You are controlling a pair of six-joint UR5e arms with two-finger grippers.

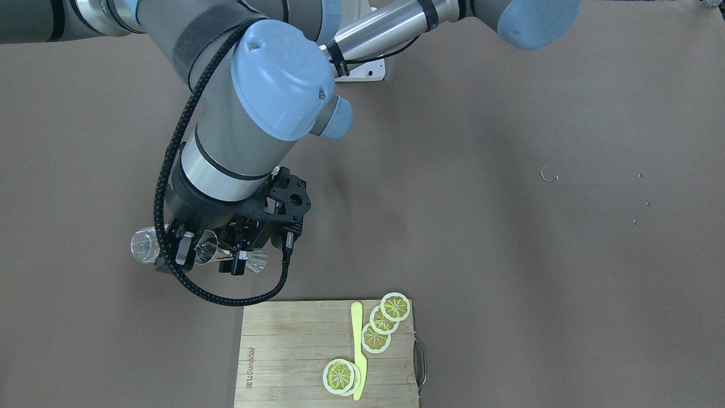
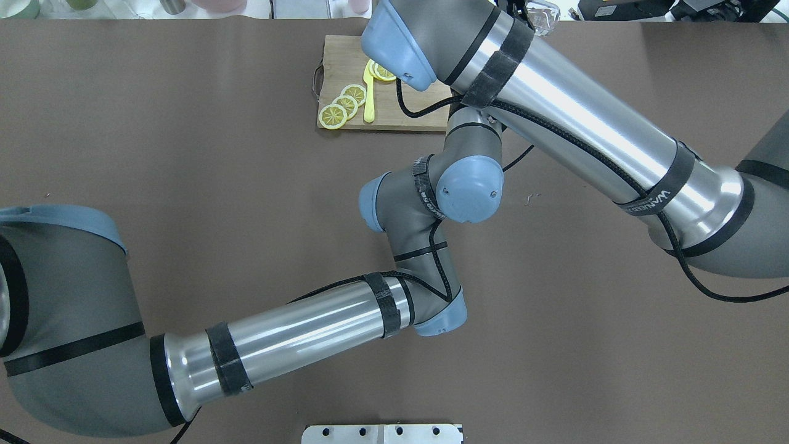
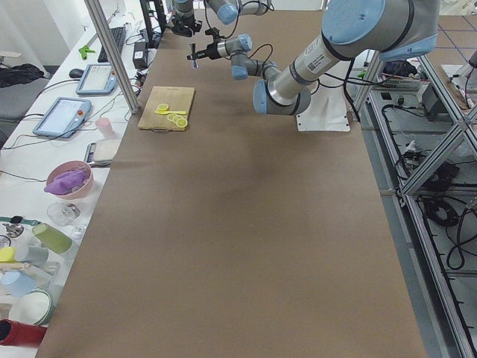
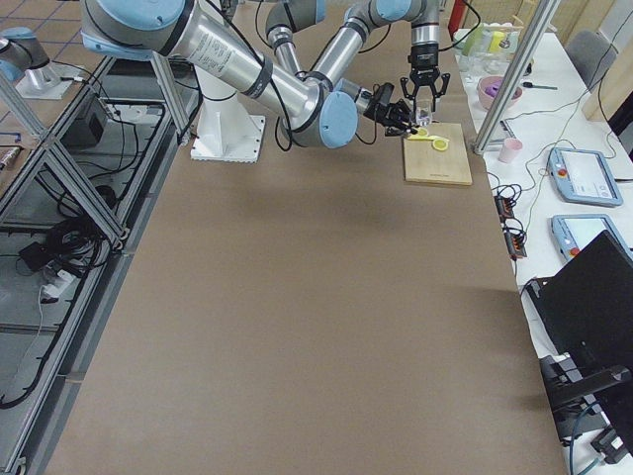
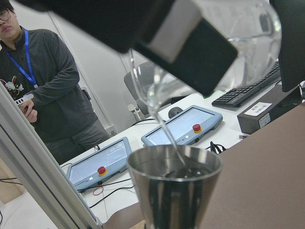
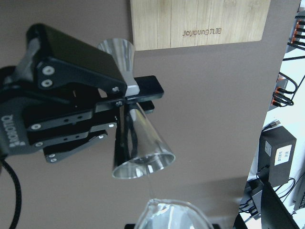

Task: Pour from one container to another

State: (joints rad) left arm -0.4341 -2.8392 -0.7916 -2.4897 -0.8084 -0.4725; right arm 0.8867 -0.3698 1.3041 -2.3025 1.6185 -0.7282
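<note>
Pouring tumbler (image 6: 167,215) cut off, jigger (image 6: 143,148) waist hidden

The brown table (image 1: 510,255) carries a bamboo cutting board (image 1: 283,340) near the left claw (image 1: 235,259), on the side away from the robot.

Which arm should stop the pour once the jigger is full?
Right: the right gripper holds the tilted glass streaming into the jigger, so levelling it likely ends the flow. The left gripper just grips the jigger's waist.
</note>
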